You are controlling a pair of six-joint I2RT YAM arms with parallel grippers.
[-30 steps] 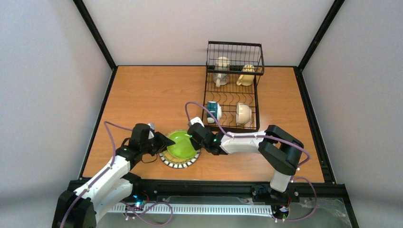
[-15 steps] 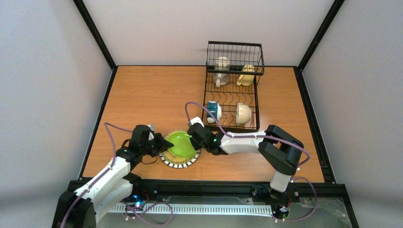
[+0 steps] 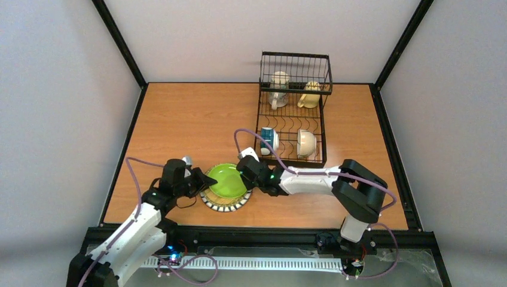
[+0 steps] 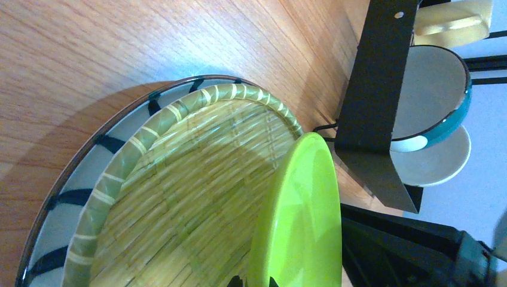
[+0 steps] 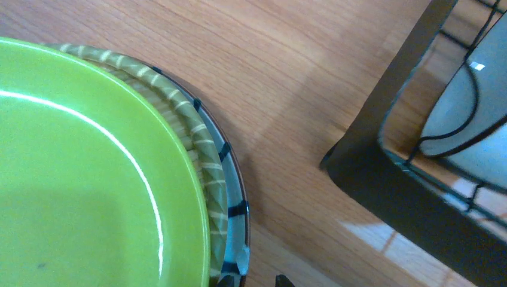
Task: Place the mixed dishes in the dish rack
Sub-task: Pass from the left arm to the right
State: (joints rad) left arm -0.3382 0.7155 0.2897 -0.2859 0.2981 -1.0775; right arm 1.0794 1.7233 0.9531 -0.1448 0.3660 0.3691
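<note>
A lime-green plate point(image 3: 228, 181) stands tilted, its left edge raised, over a woven bamboo plate point(image 4: 179, 197) and a black-and-white striped plate point(image 3: 226, 205) stacked on the table. My left gripper point(image 3: 206, 179) is shut on the green plate's rim point(image 4: 305, 227). My right gripper point(image 3: 244, 174) sits at the stack's right edge, its jaws point(image 5: 256, 280) slightly apart and open, gripping nothing, with one tip over the striped rim point(image 5: 236, 209). The black wire dish rack point(image 3: 323, 128) stands behind and to the right.
The rack holds a white mug point(image 3: 278, 88) and a cream mug point(image 3: 311, 94) at the back, and a teal-banded cup point(image 3: 269, 140) and a cream bowl point(image 3: 306, 143) on its slotted base. Its near corner point(image 5: 388, 179) is close to my right gripper.
My left gripper has closed on the green plate's rim. My right gripper's jaws, shut a moment ago, have parted. The left arm has shifted slightly.
</note>
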